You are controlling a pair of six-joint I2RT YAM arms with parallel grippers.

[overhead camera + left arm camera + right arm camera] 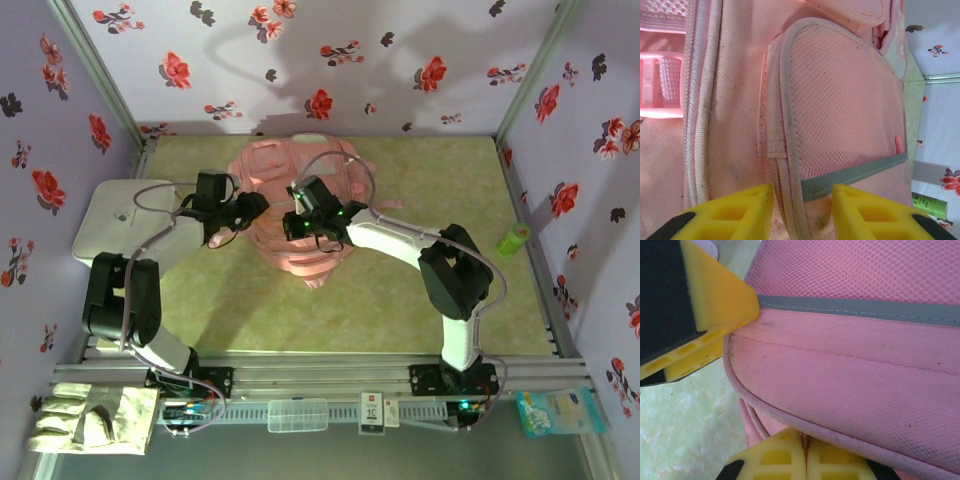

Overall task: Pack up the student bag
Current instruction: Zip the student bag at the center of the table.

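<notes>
The student bag point(300, 195) lies on the desk point(300, 320). Your left pincer point(802, 192) straddles its piping, tips apart; your right pincer point(806, 445) is pressed together at its edge.

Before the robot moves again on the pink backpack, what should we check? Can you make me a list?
1. left gripper around the student bag's mesh pocket edge: ok, jaws apart, edge in the gap.
2. right gripper shut: ok, at the bag's piped edge.
3. fabric pinched in it: cannot tell.
4. grippers clear of each other: ok, close but not touching.
5. bag opened for packing: cannot tell.
6. green bottle out of the way: ok, far right of the bag.
</notes>
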